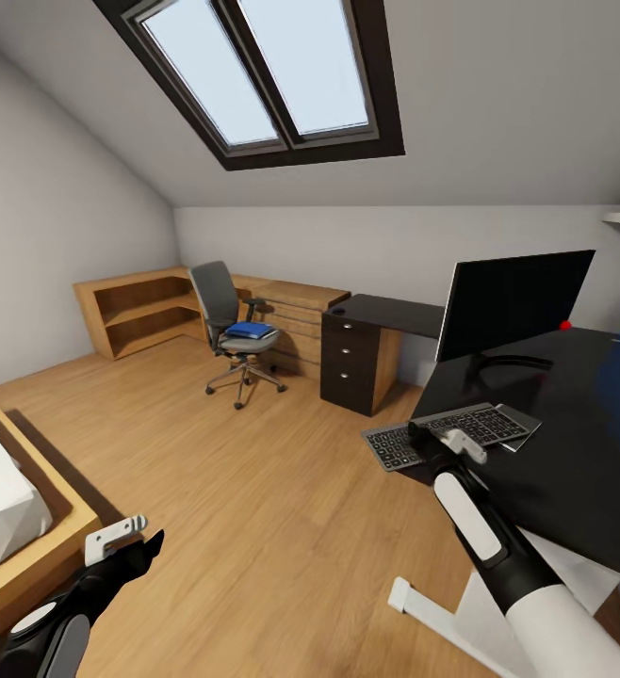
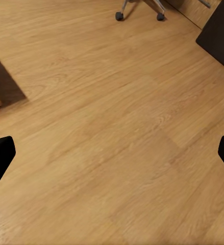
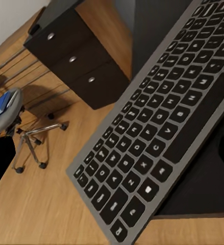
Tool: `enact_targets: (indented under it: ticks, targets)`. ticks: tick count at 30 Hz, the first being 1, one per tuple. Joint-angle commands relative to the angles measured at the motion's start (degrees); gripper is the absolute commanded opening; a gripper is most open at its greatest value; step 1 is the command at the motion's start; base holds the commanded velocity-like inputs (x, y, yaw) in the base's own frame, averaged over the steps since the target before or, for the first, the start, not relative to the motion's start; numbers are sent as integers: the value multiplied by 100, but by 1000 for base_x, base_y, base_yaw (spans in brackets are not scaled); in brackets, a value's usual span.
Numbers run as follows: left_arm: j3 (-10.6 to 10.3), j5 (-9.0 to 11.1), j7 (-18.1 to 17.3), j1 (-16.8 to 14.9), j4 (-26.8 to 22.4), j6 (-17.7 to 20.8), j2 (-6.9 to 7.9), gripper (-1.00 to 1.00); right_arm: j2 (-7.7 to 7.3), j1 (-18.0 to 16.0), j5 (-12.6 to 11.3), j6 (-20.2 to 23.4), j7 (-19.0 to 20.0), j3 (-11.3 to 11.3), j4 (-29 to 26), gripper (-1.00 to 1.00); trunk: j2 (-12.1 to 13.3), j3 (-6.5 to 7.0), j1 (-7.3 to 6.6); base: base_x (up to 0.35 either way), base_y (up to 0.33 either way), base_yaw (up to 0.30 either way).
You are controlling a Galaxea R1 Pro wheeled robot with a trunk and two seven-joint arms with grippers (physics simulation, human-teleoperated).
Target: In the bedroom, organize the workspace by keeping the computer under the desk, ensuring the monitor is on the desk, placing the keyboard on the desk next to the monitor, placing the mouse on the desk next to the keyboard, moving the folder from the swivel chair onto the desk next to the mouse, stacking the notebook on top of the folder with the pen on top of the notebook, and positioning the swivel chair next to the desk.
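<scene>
Keyboard [image 1: 451, 433] placement is being worked on right now: it is lying on the desk [image 1: 583, 443] in front of the monitor [image 1: 515, 303], with one end jutting out past the desk's edge over the floor [image 1: 253, 508]. The right gripper [image 1: 453, 441] is being held right over the keyboard's middle, but whether its fingers are pinching the keyboard or merely hovering spread above it cannot be told; in the right wrist view the keys [image 3: 157, 138] are being seen very close.

The monitor is being shown upright on the desk, so that part is judged done. A thin grey sheet, probably the notebook [image 1: 520, 422], is being glimpsed on the desk, tucked against the keyboard's far end. The keyboard is judged nearly placed, needing to be pushed fully onto the desktop.

Much is being left undone. The folder [image 1: 251, 330] is being seen well away from the desk, lying on the seat of the swivel chair [image 1: 235, 325], and the chair itself is standing apart from the desk, beside the wooden cabinets [image 1: 150, 306]. Mouse, pen and computer are not being made out.

The left gripper [image 1: 126, 541] is being held low over bare floor, far from the desk, its fingers [image 2: 0, 155] spread wide and holding nothing.
</scene>
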Motion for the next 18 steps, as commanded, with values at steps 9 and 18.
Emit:
enact_targets:
  ticks: [9,18]
  targets:
    - [-4,66,47,-3,-8,28,1,100,2,-5,-121,28,-27,-472,224,100,-3,-6,0,0,0,0]
    - [-4,67,47,-3,-8,28,-3,100,2,-5,-917,34,-17,-690,320,100,-3,-6,0,0,0,0]
